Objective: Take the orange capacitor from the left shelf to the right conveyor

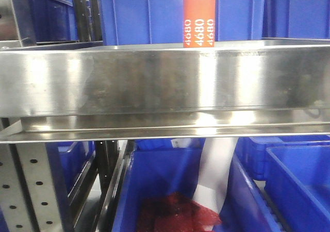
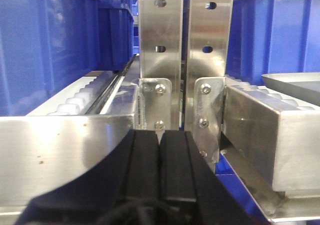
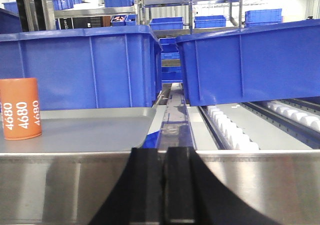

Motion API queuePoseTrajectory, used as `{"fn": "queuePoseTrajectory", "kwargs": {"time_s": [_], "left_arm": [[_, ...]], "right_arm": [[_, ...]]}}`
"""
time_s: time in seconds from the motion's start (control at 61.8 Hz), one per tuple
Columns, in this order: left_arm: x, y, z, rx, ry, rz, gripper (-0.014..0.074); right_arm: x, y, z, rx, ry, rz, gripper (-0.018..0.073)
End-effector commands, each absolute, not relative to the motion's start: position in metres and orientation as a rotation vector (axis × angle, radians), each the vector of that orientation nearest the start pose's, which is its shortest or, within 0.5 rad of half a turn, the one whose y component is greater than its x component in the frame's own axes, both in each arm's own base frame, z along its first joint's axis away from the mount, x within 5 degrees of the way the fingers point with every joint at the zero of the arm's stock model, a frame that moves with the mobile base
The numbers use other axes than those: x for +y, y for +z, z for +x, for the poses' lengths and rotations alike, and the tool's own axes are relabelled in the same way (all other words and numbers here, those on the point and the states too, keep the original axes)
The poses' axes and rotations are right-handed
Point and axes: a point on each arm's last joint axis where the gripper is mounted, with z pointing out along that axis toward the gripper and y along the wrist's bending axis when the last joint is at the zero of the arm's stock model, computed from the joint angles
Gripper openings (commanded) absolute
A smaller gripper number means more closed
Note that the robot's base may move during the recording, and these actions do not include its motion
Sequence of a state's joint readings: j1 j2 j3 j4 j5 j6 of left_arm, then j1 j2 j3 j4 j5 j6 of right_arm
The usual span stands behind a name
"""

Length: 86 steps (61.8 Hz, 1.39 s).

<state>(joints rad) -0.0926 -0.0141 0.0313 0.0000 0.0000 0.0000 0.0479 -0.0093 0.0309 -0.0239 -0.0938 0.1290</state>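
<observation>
The orange capacitor (image 3: 21,109) stands upright on the steel tabletop (image 3: 90,130), behind its front lip and before a blue bin (image 3: 75,70). It lies ahead and well left of the right tool (image 3: 163,155), whose fingers are pressed together, empty. The left tool (image 2: 159,135), likewise closed on nothing, faces the uprights (image 2: 160,35).

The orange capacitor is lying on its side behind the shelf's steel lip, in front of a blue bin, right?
No: the orange capacitor stands upright, as the right wrist view shows, behind the shelf's steel lip, in front of a blue bin.
</observation>
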Motion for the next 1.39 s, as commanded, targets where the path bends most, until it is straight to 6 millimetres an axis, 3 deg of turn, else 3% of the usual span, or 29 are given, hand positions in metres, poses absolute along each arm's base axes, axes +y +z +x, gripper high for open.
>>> {"fn": "queuePoseTrajectory", "kwargs": {"time_s": [0.0, 0.356, 0.615, 0.761, 0.939, 1.052, 1.15, 1.295, 1.376], "left_arm": [[-0.005, 0.213, 0.056, 1.415, -0.085, 0.065, -0.0105], [-0.005, 0.213, 0.056, 1.415, -0.085, 0.065, -0.0105], [-0.005, 0.213, 0.056, 1.415, -0.085, 0.065, -0.0105], [-0.005, 0.213, 0.056, 1.415, -0.085, 0.065, -0.0105], [-0.005, 0.213, 0.056, 1.415, -0.085, 0.065, -0.0105], [-0.005, 0.213, 0.056, 1.415, -0.085, 0.065, -0.0105], [-0.005, 0.213, 0.056, 1.414, -0.081, 0.069, -0.0105], [-0.005, 0.213, 0.056, 1.415, -0.085, 0.065, -0.0105], [-0.005, 0.213, 0.056, 1.415, -0.085, 0.065, -0.0105]], "right_arm": [[0.003, 0.22, 0.052, 1.304, 0.118, 0.026, 0.0057], [0.003, 0.221, 0.052, 1.297, 0.119, 0.025, 0.0057], [0.003, 0.238, 0.046, 1.114, 0.182, 0.051, 0.0057], [0.004, 0.282, 0.036, 1.094, 0.192, 0.035, 0.0057], [0.003, 0.346, 0.04, 1.272, 0.159, 0.009, 0.0057], [0.01, 0.381, 0.066, 1.383, 0.215, -0.036, 0.0057], [0.025, 0.397, 0.099, 1.484, 0.279, -0.114, 0.0057], [0.058, 0.4, 0.145, 1.638, 0.317, -0.255, 0.0078], [0.078, 0.39, 0.174, 1.721, 0.325, -0.311, 0.0179]]}}
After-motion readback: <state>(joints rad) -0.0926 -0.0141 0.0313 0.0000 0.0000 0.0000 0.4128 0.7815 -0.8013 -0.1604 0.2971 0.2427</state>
